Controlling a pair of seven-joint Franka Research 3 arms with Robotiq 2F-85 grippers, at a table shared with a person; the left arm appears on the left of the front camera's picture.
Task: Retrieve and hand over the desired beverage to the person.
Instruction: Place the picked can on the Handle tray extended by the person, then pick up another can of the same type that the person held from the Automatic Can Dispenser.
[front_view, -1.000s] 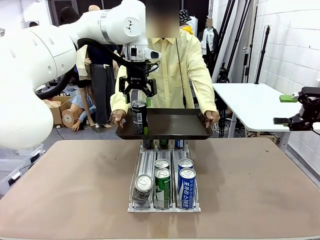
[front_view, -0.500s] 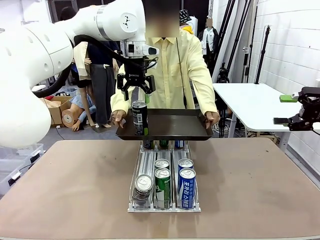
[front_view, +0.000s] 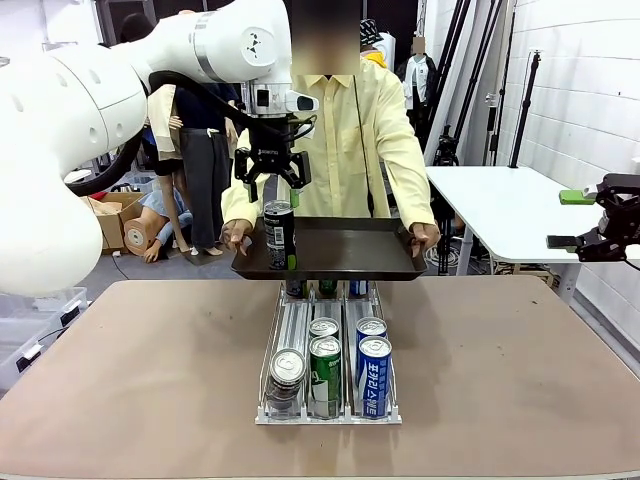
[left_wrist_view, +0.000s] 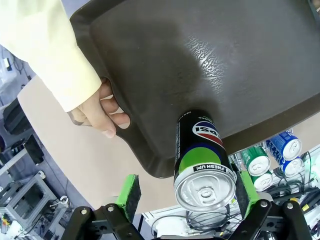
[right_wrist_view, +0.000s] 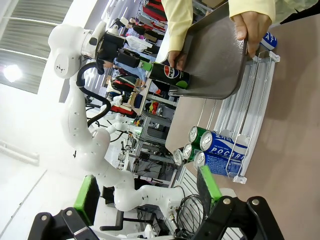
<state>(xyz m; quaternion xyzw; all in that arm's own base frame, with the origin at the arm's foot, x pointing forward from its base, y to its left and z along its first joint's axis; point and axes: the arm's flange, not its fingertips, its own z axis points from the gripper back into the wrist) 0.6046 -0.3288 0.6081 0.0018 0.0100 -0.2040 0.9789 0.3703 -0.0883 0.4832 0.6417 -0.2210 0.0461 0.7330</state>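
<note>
Can: black Pepsi can (front_view: 279, 235) upright at tray's (front_view: 350, 250) left end, seemingly delivered | Tray: person (front_view: 350, 130) holds both ends level to receive it | Left claw (front_view: 272, 185): released, empty, directly above can | Right claw (front_view: 565, 220): released, idle, well right of tray

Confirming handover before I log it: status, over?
Left end effector open, just above the Pepsi can, clear of it. Right end effector open, parked far right. Can upright on tray, person holding both sides. Nothing in the way.
</note>
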